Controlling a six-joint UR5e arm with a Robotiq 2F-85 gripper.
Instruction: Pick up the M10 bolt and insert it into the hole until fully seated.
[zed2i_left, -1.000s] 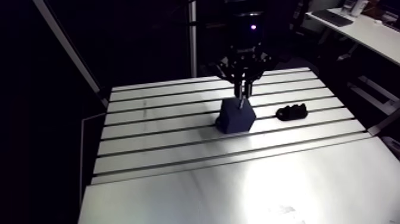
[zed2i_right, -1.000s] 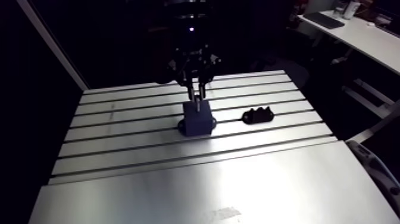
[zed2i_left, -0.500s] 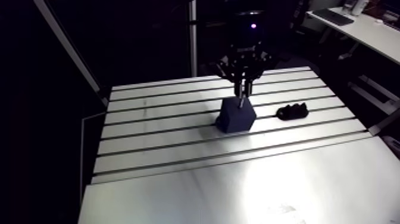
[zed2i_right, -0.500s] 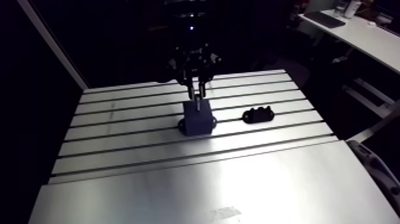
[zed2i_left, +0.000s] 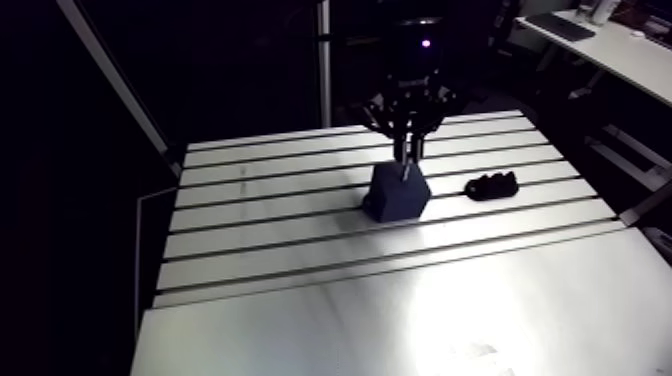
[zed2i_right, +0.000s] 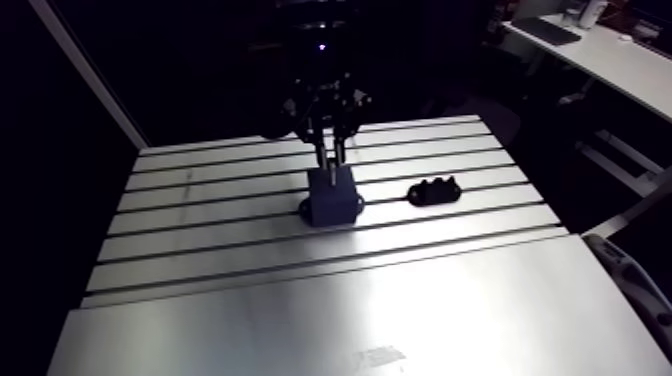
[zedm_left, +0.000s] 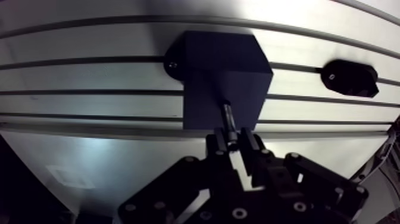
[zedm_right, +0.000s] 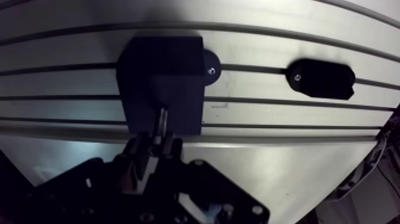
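A dark blue block stands on the slotted table, bolted down by a foot at its side. My gripper is right above it, shut on the M10 bolt. The bolt's shank points down from between the fingertips and its tip touches the block's top face. The hole itself is hidden under the bolt tip. In the arm view the gripper hangs straight over the block.
A black holder lies on the table beside the block, apart from it; it shows too in the arm view as the black holder. The smooth front plate lies nearer the camera.
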